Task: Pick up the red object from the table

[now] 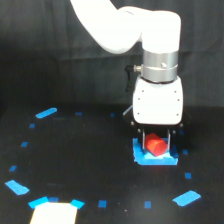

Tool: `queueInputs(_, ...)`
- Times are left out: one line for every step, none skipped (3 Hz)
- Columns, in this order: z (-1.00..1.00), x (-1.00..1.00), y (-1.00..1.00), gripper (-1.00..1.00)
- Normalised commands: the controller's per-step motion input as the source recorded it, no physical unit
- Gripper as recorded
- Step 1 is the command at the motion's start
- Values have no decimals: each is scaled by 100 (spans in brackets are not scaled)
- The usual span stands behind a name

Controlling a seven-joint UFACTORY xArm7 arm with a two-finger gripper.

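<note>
Fingers [157, 140] straddled the red object [156, 145], one thin prong on each side; whether they pinched it could not be told. Object sat over the blue square patch [156, 159] on the black surface [75, 165], apparently positioned for lifting

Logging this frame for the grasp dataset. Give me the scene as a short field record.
arm: white, reaching down from the top of the exterior view
gripper: fingers on either side of the red object
red object: between the fingers, above the blue square patch
lifted or resting: cannot tell
table: black, with scattered blue tape marks
</note>
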Motion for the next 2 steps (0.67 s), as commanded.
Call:
queueInputs(16, 39, 7, -100)
queueInputs(41, -4, 95, -100)
